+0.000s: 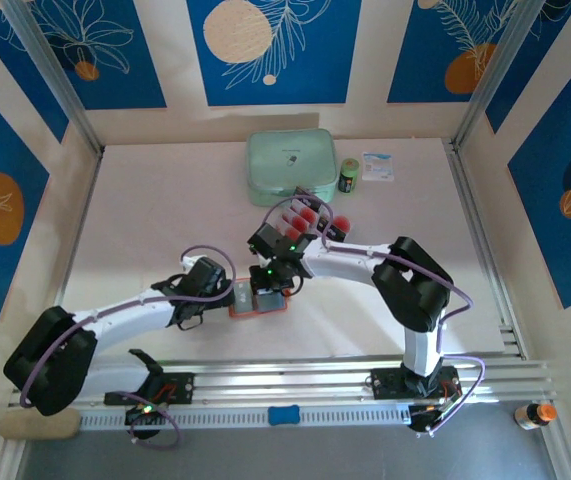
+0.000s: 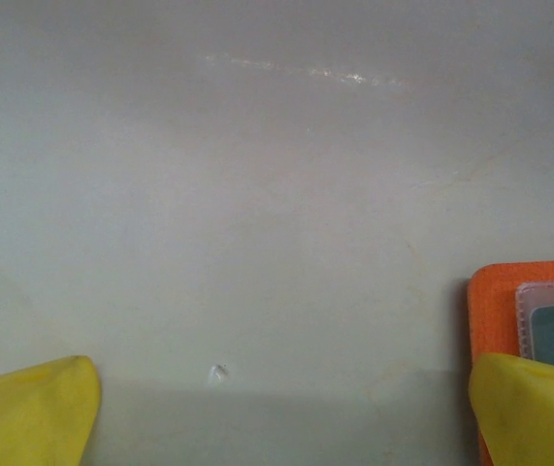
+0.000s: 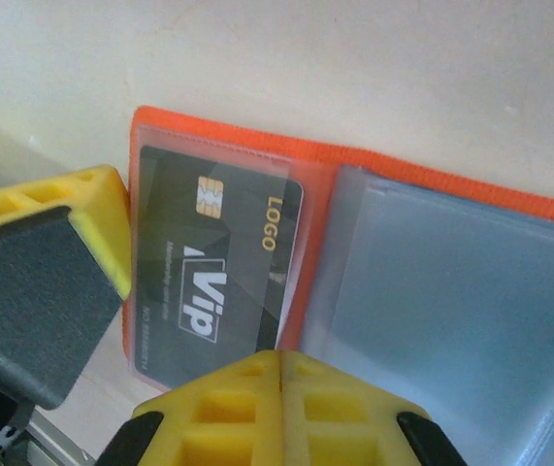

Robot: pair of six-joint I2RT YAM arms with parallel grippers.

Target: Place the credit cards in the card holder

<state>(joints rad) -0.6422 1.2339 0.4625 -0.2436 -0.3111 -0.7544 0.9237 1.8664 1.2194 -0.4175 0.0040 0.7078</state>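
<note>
Your right gripper [image 3: 281, 374], clenched empty, hovers over the open card holder [image 3: 403, 167] directly beneath its fingertips; with your left gripper [image 2: 278, 388] spread, merely flanking the holder's edge, any nudge could skid it away.

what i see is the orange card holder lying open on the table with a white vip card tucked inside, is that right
Not quite: the vip card is black, not white, as the right wrist view shows. The rest holds: the orange card holder lies open on the table with that card tucked inside.
</note>
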